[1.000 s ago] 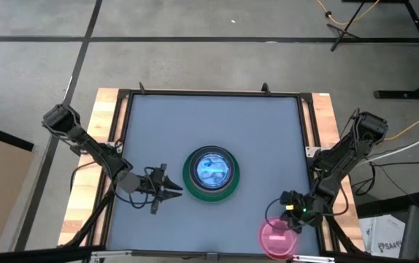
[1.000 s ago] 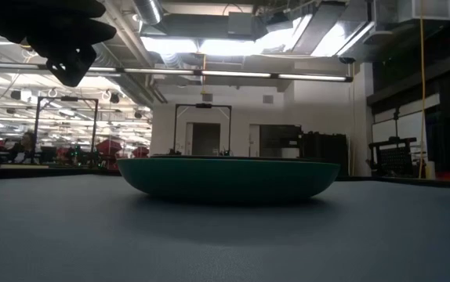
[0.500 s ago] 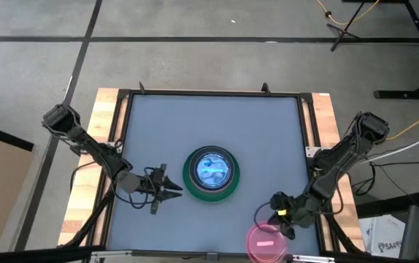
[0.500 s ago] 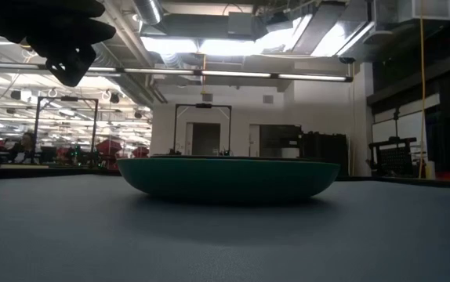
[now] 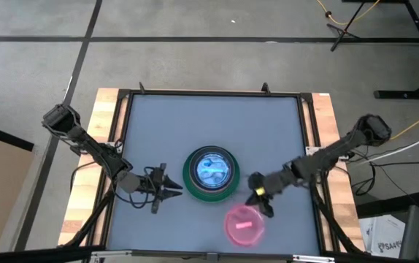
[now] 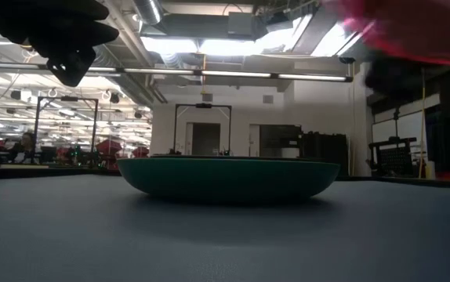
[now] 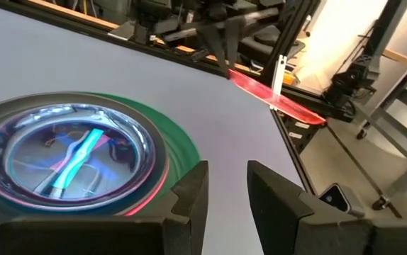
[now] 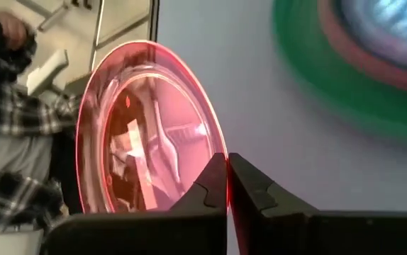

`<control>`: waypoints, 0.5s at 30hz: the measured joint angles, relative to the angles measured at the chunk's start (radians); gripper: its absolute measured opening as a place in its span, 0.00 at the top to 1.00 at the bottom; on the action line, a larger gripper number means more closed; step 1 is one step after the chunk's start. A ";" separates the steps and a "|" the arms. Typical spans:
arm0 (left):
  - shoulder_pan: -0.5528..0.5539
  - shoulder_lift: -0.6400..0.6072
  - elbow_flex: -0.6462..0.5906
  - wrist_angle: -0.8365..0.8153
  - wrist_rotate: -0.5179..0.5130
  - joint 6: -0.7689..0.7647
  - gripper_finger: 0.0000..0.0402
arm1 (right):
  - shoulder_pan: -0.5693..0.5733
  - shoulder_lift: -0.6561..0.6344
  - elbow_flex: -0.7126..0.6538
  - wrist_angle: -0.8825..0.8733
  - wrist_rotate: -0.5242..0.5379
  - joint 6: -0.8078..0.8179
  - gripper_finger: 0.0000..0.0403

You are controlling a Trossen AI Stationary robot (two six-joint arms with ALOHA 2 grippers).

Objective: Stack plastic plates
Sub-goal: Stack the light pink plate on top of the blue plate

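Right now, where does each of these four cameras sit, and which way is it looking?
High: overhead, straight down on table, both arms, the stack.
Low: table height, level across at the stack; left gripper above.
Left wrist: past its open gripper toward the stack.
Right wrist: along its gripper, shut on the magenta plate.
All share the stack.
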 joint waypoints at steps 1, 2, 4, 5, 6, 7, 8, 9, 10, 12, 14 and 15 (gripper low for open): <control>0.000 0.000 0.000 0.000 -0.003 0.000 0.77 | -0.037 0.000 0.007 0.000 -0.022 -0.024 1.00; 0.000 0.000 0.000 0.000 -0.004 0.003 0.77 | -0.073 0.000 0.016 -0.001 -0.040 -0.047 1.00; 0.000 0.000 0.000 0.000 -0.005 0.008 0.77 | -0.150 0.000 0.035 0.000 -0.062 -0.082 1.00; 0.000 0.000 0.000 0.000 -0.006 0.008 0.77 | -0.187 0.000 0.044 0.000 -0.071 -0.100 1.00; 0.000 0.000 0.000 0.000 -0.007 0.008 0.77 | -0.223 0.000 0.052 0.000 -0.074 -0.116 1.00; 0.000 0.000 0.000 0.000 -0.007 0.008 0.77 | -0.259 0.000 0.061 0.000 -0.076 -0.129 1.00; 0.000 0.000 0.000 0.000 -0.008 0.008 0.77 | -0.293 0.000 0.068 0.001 -0.077 -0.141 1.00; 0.000 0.000 0.000 0.000 -0.009 0.008 0.77 | -0.328 -0.001 0.075 0.001 -0.077 -0.151 1.00; 0.000 0.000 0.000 0.000 -0.011 0.008 0.77 | -0.361 -0.001 0.081 0.002 -0.076 -0.153 1.00; 0.000 0.000 0.000 0.000 -0.021 0.008 0.77 | -0.421 -0.001 0.089 0.002 -0.074 -0.154 1.00; 0.000 0.000 0.000 0.000 -0.029 0.008 0.77 | -0.470 -0.001 0.090 0.003 -0.072 -0.154 1.00; 0.001 0.000 0.000 0.000 -0.032 0.008 0.77 | -0.491 -0.001 0.090 0.001 -0.072 -0.156 1.00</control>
